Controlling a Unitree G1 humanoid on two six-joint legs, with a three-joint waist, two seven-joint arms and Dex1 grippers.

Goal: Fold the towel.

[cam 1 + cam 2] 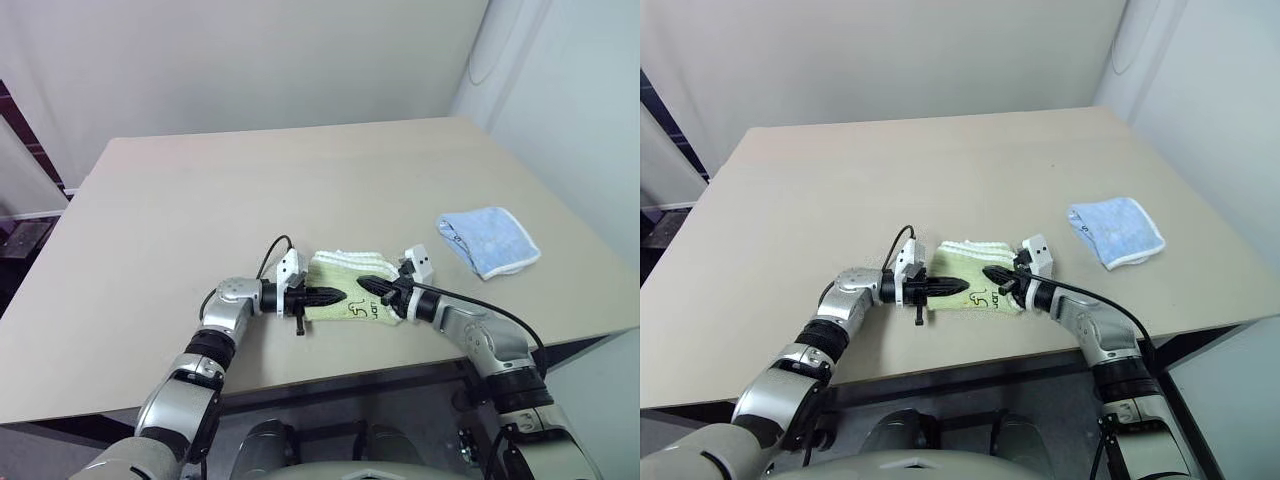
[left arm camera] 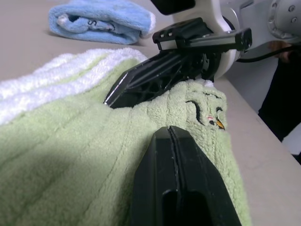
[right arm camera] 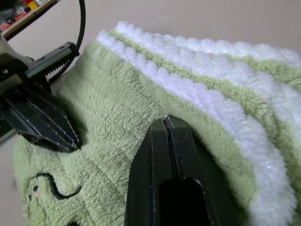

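1. Overhead, from the head camera, the towel [image 1: 345, 290] lies folded near the table's [image 1: 300, 190] front edge, the left gripper [image 1: 335, 296] and right gripper [image 1: 366, 284] resting on top — jaws pressed together, pinching nothing.
2. Left wrist view: embroidered marks [image 2: 207, 110] beside the right gripper, blue cloth [image 2: 101, 21] beyond.
3. Right wrist view: white edging [image 3: 211, 99] in stacked layers.

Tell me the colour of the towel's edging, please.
White, on the light green towel; it shows best in the right wrist view.

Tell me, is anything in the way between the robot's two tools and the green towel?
No, nothing visible is in the way. The left tool and the right tool are both shut and lie right on top of the folded towel. The blue cloth lies apart, off to the robot's right.
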